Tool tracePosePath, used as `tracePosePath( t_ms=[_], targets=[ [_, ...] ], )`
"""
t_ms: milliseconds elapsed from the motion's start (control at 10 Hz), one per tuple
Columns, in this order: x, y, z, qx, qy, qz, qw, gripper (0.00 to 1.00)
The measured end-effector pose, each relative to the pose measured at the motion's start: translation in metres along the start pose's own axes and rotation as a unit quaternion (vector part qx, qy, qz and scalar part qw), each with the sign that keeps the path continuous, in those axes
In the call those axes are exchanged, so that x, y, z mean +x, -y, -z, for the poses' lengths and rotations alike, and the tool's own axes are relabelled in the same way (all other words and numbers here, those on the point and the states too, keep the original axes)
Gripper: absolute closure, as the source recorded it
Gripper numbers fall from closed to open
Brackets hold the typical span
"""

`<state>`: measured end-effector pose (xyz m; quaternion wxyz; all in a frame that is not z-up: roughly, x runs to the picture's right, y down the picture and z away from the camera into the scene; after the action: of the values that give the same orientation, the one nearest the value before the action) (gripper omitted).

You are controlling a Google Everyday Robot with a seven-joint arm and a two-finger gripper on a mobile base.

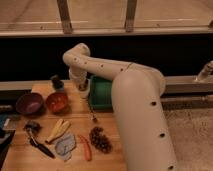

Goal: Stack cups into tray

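The gripper (82, 85) sits at the cream-white cup (84, 92), just beside the green tray (101, 98), near the table's (75, 114) far edge. Whether it pinches the cup cannot be told.

Cream-white cup (84, 91) at the tool (82, 86), just beside left wall of green tray (103, 96), dark cup (56, 81) apart, farther left

The big cream arm (137, 100) is filling the right foreground and stretching away toward the upper left. Its elbow (77, 52) is bending sharply at the top, and the wrist (76, 75) is pointing straight down. The claw (83, 89) is hanging at its end, low over the far part of the desk (75, 111).
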<state>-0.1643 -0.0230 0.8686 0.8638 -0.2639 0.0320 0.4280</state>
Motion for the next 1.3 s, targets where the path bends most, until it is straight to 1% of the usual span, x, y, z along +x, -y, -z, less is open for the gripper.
tracePosePath(
  t_ms=[100,200,500,600,700,1000,1300],
  targets=[
    [-0.0005,-0.0004,0.0023,-0.002,0.008,0.002,1.0000,0.85],
    [0.0003,0.0001,0.0033,-0.004,0.013,0.004,0.9999,0.78],
    [-0.0002,-0.0052,-0.0001,-0.015,0.021,0.005,0.9997,0.49],
    [-0.0005,-0.0075,-0.0012,-0.020,0.023,0.005,0.9995,0.40],
    [-0.0005,-0.0082,-0.0024,-0.023,0.024,0.005,0.9994,0.38],
    [-0.0012,-0.0093,-0.0036,-0.026,0.024,0.005,0.9994,0.38],
    [-0.0006,-0.0060,0.0012,-0.020,0.024,0.005,0.9995,0.38]
  ],
)
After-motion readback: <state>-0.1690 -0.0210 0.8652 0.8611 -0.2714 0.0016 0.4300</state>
